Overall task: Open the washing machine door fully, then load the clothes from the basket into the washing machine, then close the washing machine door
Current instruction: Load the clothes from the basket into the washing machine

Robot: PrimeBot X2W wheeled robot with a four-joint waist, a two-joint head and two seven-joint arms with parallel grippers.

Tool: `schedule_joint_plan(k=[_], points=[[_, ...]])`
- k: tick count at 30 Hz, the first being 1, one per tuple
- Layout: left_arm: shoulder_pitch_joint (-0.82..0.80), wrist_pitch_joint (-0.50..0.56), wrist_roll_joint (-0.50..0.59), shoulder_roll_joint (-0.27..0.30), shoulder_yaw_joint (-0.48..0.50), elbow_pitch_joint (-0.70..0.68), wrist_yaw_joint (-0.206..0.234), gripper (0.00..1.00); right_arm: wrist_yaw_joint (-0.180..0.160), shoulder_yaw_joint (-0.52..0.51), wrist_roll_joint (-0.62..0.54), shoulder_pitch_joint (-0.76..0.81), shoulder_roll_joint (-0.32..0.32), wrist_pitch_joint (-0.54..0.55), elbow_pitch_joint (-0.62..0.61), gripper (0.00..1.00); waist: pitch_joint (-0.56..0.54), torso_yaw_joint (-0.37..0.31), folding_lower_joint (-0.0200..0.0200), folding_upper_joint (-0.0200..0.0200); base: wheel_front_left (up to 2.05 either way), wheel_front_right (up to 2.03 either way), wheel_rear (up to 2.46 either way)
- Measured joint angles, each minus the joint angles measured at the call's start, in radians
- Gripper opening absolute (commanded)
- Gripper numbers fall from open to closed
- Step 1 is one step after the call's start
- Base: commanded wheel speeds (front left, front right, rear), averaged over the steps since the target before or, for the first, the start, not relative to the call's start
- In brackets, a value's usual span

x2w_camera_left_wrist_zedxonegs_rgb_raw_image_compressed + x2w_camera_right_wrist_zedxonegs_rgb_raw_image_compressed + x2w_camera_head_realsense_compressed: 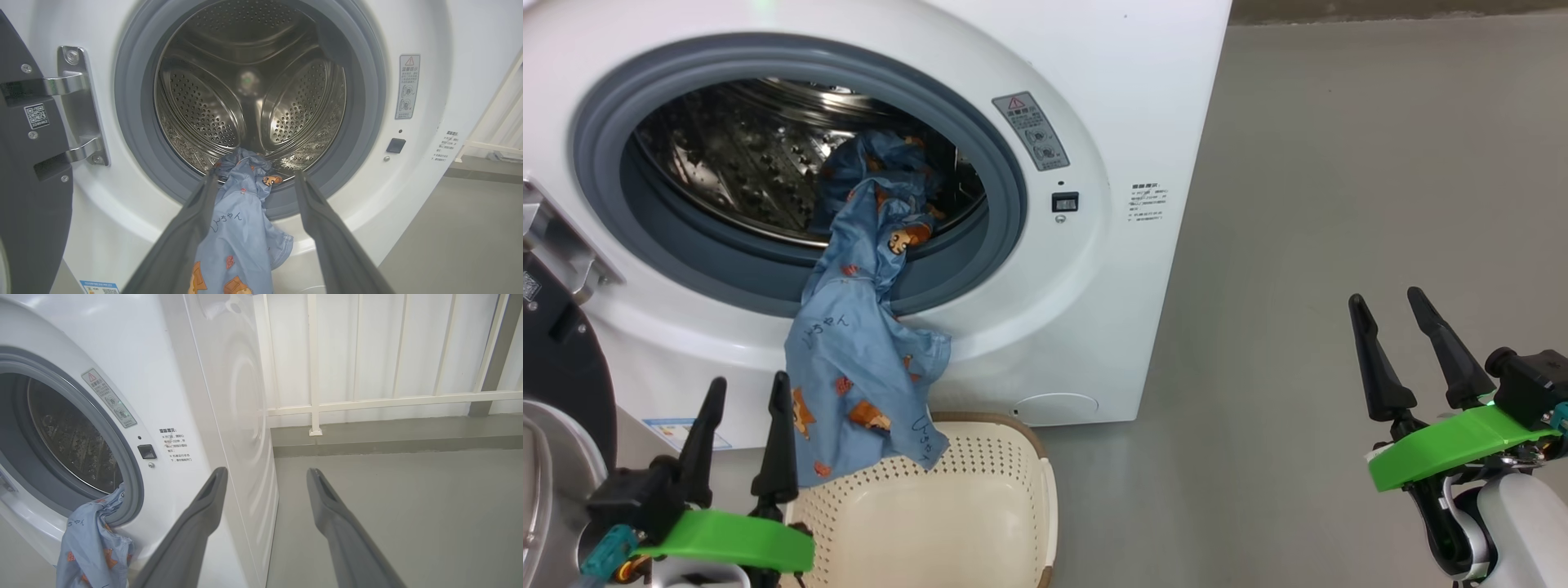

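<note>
On the grey floor (1298,245), clothes (866,359) hung from the washing machine (1127,82) over the basket (980,506); left pincer (751,380) and right pincer (1386,296) gaped empty.

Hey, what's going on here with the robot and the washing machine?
A two-armed robot is loading laundry. The washing machine has its door swung open to the left. The blue printed clothes are only partly in: one end lies in the drum, the rest hangs out over the grey seal and down over the basket on the floor. The left gripper, beside the hanging cloth, and the right gripper, off to the side, are open and holding nothing.
</note>
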Motion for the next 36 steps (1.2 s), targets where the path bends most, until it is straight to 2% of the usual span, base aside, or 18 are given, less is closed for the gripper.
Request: schedule_joint_plan(k=[20, 30, 36], points=[[0.013, 0.0, 0.026, -0.016, 0.011, 0.011, -0.009, 1.0, 0.0, 0.007, 0.0, 0.0, -0.002, 0.0, 0.0, 1.0, 0.016, -0.012, 0.0, 0.0, 0.0, 0.0, 0.0], [-0.012, 0.036, 0.023, -0.013, 0.001, 0.125, -0.009, 1.0, 0.0, 0.007, 0.0, -0.002, -0.001, 0.0, -0.007, 1.0, 0.049, -0.019, 0.0, 0.0, 0.0, 0.0, 0.0], [-0.067, 0.062, -0.011, -0.01, -0.003, 0.244, -0.011, 1.0, 0.0, 0.009, 0.0, -0.007, 0.005, 0.0, -0.014, 1.0, 0.086, -0.03, 0.0, 0.0, 0.0, 0.0, 0.0]])
